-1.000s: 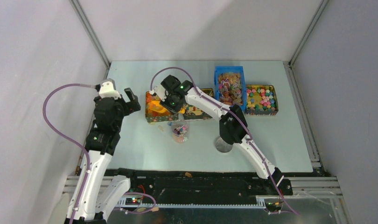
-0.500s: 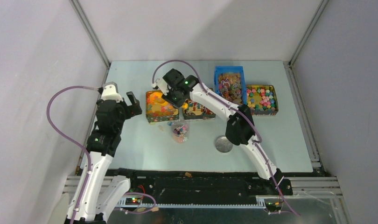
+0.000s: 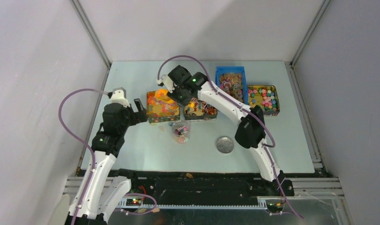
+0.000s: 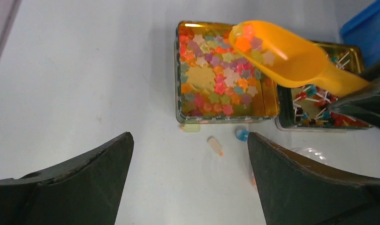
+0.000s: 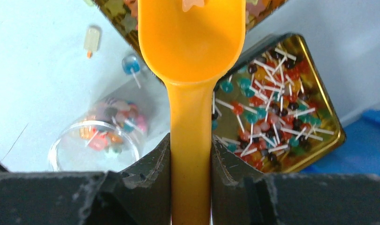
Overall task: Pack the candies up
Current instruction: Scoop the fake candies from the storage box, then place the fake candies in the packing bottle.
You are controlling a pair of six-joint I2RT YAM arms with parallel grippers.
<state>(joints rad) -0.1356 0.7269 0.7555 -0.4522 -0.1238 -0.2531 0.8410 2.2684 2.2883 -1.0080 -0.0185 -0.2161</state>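
My right gripper is shut on the handle of the orange scoop. The scoop hangs tilted over the far right corner of the gold tin of star candies, with a few star candies in its bowl. Next to that tin, another gold tin holds lollipops. A clear jar partly filled with mixed candies stands in front of the tins. My left gripper is open over bare table left of the jar, short of the star tin.
Three loose candies lie on the table by the star tin's near wall. A blue bin and a further gold tin, both with candies, stand at the back right. A round silver lid lies right of the jar.
The right gripper has lifted the scoop out of the star tin. The left arm has moved right, closer to the star tin.
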